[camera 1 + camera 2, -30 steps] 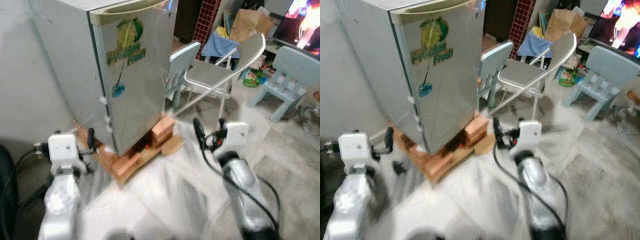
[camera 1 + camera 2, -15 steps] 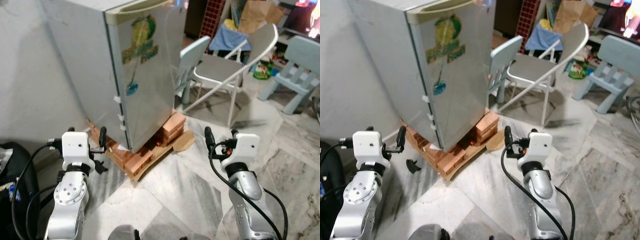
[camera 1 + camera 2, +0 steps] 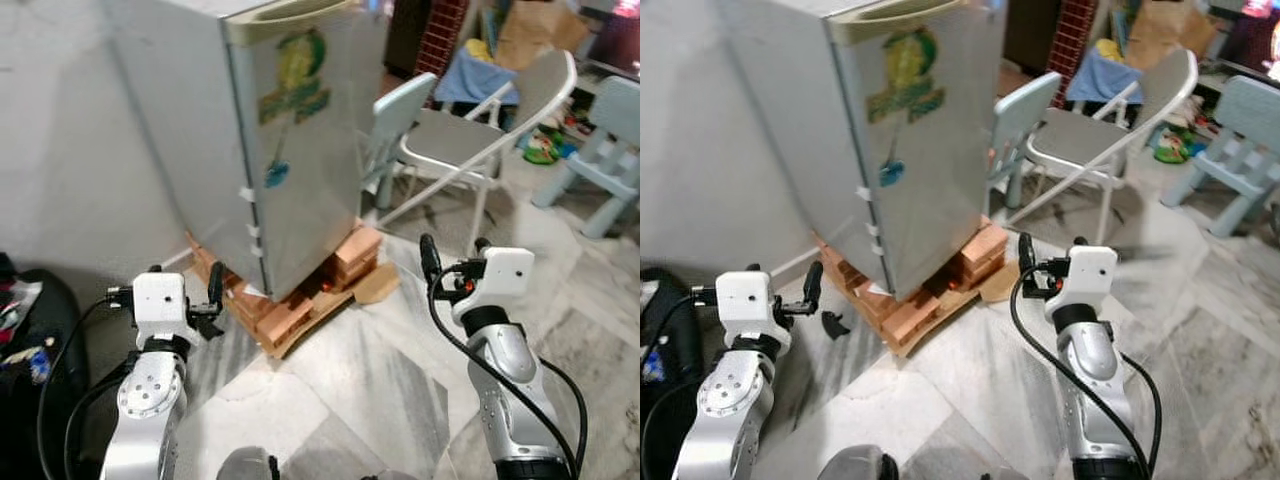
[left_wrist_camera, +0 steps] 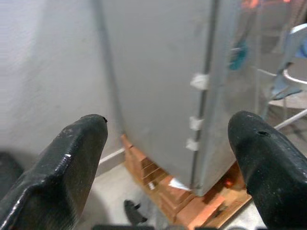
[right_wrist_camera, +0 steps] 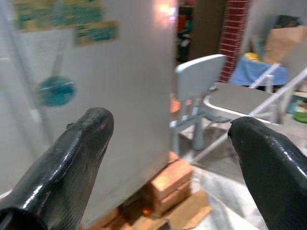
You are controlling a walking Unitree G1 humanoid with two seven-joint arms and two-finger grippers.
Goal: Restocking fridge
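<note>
- The left gripper (image 4: 168,158) and right gripper (image 5: 170,158) are being held up low before the fridge, fingers spread wide, nothing grasped.
- The silver fridge (image 3: 290,130) is being propped on bricks (image 3: 300,305), door closed, by the wall.
- A yellow-green sticker (image 3: 295,75) is being shown on its door; the wording cannot be read.
- A folding chair (image 3: 470,140) is being kept behind.

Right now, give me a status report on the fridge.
Left gripper and right gripper open, empty. Fridge shut, raised on bricks. Folding chair beside it.

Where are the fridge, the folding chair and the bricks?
fridge (image 3: 300,170), left eye view, on its door.
folding chair (image 3: 455,135), left eye view, on its seat.
bricks (image 3: 985,245), right eye view, on the stack's face.
</note>
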